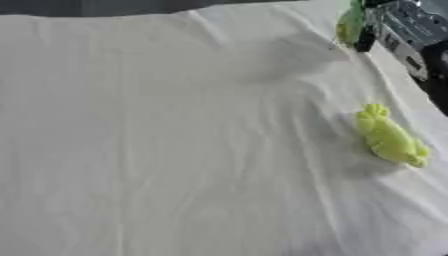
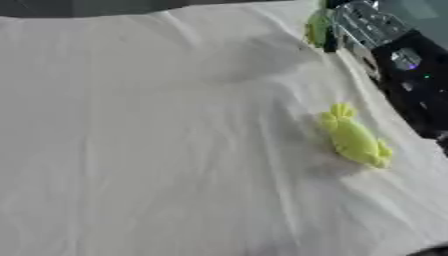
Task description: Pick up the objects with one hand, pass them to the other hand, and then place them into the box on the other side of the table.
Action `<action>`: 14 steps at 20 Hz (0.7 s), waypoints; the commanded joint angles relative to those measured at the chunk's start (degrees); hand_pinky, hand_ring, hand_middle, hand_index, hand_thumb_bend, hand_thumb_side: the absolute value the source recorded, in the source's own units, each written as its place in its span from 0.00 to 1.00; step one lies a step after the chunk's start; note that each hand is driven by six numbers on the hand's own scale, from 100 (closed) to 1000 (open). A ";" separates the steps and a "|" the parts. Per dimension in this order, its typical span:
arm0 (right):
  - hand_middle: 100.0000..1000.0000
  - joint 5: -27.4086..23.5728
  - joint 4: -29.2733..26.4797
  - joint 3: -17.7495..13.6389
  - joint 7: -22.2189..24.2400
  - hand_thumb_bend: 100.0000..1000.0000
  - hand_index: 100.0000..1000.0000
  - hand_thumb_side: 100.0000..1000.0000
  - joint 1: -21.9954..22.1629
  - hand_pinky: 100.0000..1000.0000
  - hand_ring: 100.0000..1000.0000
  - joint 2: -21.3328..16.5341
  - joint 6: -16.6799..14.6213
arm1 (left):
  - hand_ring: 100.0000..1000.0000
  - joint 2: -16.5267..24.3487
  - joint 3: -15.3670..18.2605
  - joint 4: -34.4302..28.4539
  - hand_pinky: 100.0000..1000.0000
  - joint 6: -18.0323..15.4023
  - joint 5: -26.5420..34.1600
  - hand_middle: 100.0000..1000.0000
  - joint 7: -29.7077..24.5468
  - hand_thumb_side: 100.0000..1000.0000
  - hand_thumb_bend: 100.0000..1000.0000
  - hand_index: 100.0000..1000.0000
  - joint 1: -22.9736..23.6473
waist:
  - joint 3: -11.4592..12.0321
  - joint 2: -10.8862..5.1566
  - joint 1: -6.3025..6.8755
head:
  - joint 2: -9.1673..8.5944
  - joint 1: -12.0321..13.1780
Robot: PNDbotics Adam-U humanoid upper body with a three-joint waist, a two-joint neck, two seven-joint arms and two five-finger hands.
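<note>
left eye: head, looking down at white-clothed table point(image 1: 157, 150) | right eye: same, set slightly right | shared: cloth, yellow-green toy point(image 2: 354, 137) near right edge

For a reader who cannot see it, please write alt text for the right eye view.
A yellow-green toy lies on the right part of a wrinkled white tablecloth. At the upper right, the robot's arm comes in beside something green; its gripper can be seen.
</note>
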 commanded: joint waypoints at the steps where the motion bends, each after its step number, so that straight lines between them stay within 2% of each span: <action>1: 0.31 1.48 -3.20 -1.43 16.29 0.19 0.41 0.00 -0.91 0.73 0.55 -1.32 16.30 | 0.75 1.88 1.12 -0.95 0.71 -0.10 -0.18 0.72 -0.20 0.64 0.00 0.70 -0.31 | -0.32 -2.23 -0.02 | 0.23 0.18; 8: 0.30 3.53 -8.05 -1.16 16.29 0.19 0.41 0.00 -1.00 0.74 0.54 0.06 16.30 | 0.75 1.91 1.09 -1.01 0.71 -0.26 -0.28 0.72 -0.39 0.64 0.00 0.70 -0.21 | -0.84 -4.06 -0.23 | 0.68 1.86; 14: 0.28 6.10 -13.86 -1.90 16.29 0.05 0.42 0.00 -1.91 0.73 0.52 3.48 16.30 | 0.75 2.08 1.47 -1.25 0.71 -0.53 -0.23 0.72 -0.18 0.63 0.00 0.70 0.29 | -1.42 -5.35 0.00 | 1.27 3.04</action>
